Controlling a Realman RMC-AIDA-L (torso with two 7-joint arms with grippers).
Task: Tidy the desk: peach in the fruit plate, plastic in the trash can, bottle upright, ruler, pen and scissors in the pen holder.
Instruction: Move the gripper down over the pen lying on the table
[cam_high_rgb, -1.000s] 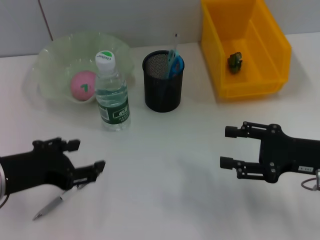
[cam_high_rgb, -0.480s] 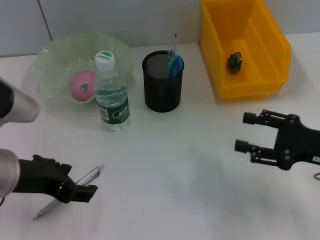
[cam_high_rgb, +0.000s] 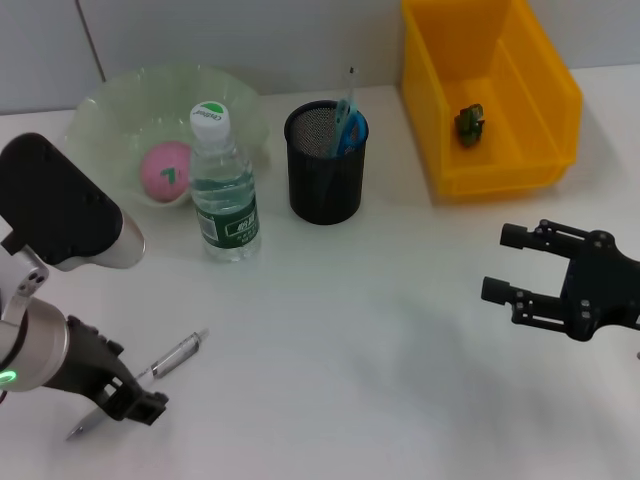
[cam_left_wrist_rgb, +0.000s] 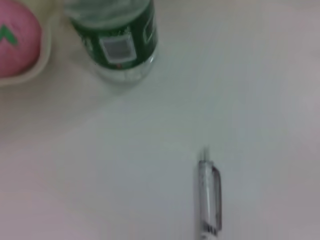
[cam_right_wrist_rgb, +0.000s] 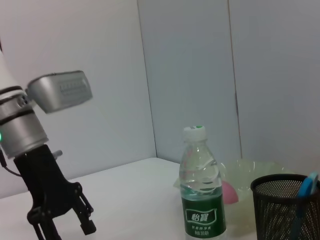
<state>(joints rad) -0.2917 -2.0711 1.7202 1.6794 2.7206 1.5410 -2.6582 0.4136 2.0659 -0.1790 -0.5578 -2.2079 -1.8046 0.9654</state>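
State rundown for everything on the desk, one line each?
Peach: in the fruit plate.
Water bottle: upright, capped.
Pen: flat on the desk, ungrasped.
Pen holder: upright, scissors inside.
Yellow bin: holds a small green item.
Left gripper: open, pointing down over the pen.
Right gripper: open, empty.

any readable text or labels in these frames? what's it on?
Bottle green label: white characters, reading 怡寶.
Bottle cap: green mark, no legible text.
Label patch in the left wrist view: code-like square, unreadable.
Peach: green mark, not text.
Right gripper: small white sticker on its body, too small to read.
Pen: no print legible.
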